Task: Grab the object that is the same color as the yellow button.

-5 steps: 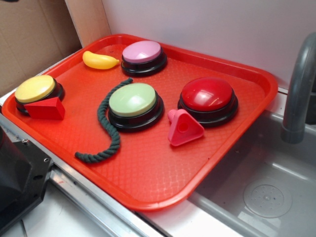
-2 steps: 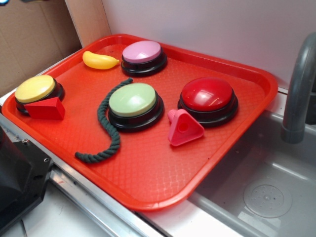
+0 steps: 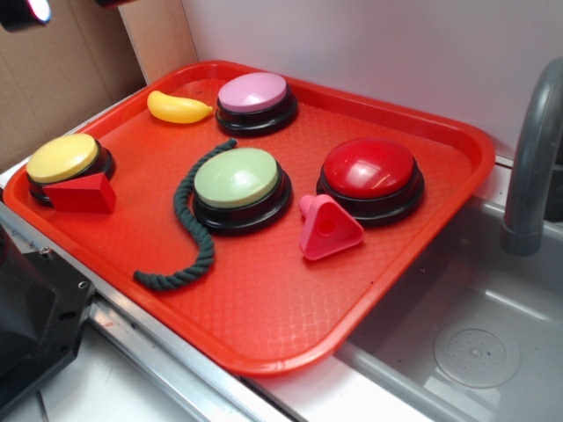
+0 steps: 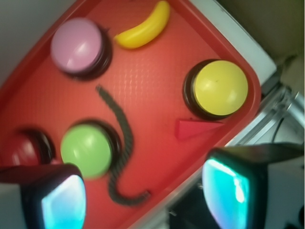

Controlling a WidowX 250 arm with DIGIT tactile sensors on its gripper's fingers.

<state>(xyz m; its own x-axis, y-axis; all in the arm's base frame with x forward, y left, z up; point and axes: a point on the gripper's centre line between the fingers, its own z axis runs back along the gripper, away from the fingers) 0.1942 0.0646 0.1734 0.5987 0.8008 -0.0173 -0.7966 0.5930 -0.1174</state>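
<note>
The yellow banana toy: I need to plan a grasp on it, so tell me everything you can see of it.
The yellow banana toy is a small, glossy, plastic-looking piece, curved, with one tapered tip pointing toward the pink button. It lies flat on the red tray near the far left corner, close beside the pink button; in the wrist view a narrow gap seems to separate them. Nothing else touches it. The tool is high above the tray, open and away from it.
</note>
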